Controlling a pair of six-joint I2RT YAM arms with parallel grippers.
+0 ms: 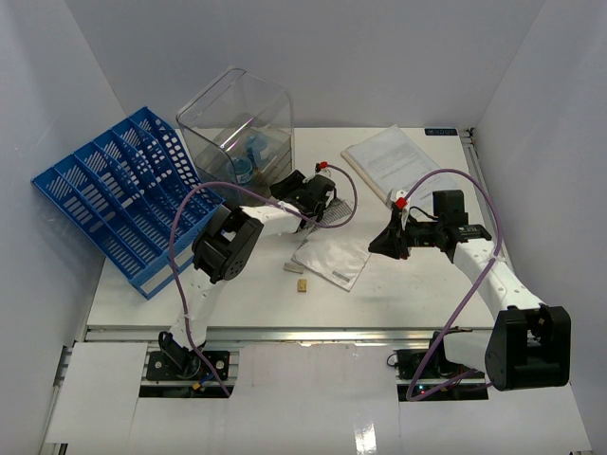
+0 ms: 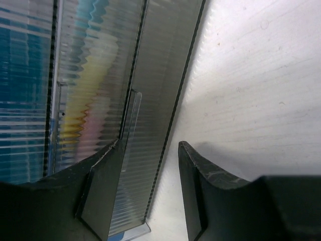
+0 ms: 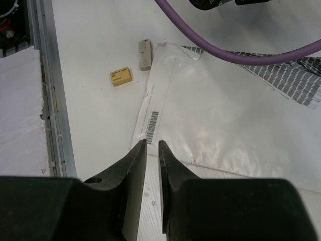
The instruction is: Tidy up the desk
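White desk (image 2: 251, 75) lies beneath the left gripper (image 2: 150, 145).

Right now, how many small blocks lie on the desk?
2: a yellow block and a grey block, apart on the desk, by a corner of the plastic bag. Others may hide inside the clear bin.

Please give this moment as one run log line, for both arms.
left gripper: jaws open, empty, beside clear bin | right gripper: jaws nearly shut, empty, near plastic bag | desk: not yet tidy
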